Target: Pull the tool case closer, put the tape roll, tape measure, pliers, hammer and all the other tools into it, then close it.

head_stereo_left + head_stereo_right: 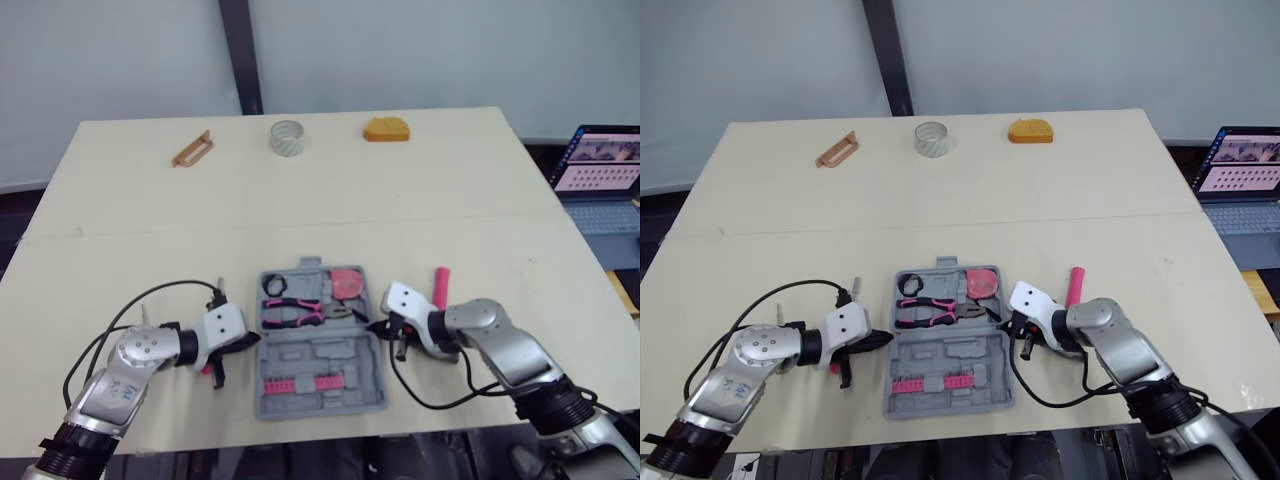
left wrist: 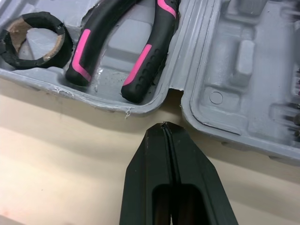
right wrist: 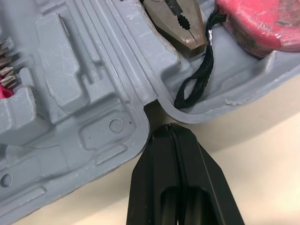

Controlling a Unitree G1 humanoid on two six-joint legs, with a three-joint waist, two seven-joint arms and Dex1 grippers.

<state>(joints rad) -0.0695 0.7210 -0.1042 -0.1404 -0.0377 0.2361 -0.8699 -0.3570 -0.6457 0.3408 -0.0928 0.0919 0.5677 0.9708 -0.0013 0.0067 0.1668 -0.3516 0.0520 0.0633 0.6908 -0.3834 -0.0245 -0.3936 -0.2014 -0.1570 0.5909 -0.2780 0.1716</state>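
Head view: the grey tool case (image 1: 330, 352) lies open near the table's front edge. Its far half holds pink-handled pliers (image 1: 300, 312), a black tape roll (image 1: 274, 286) and a pink tape measure (image 1: 348, 282).

Left wrist view: the left gripper (image 2: 164, 127), pinched together and empty, sits just beside the gap between the case's halves.

Right wrist view: the right gripper (image 3: 168, 127) is likewise closed and empty, at the opposite side.

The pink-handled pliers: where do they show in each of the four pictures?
Left eye view: pliers lie in the tool case's far half, just below centre.
Right eye view: pliers in that same far half.
Left wrist view: their black-and-pink handles.
Right wrist view: their metal nose.
Shared landmark: the case's hinge gap.
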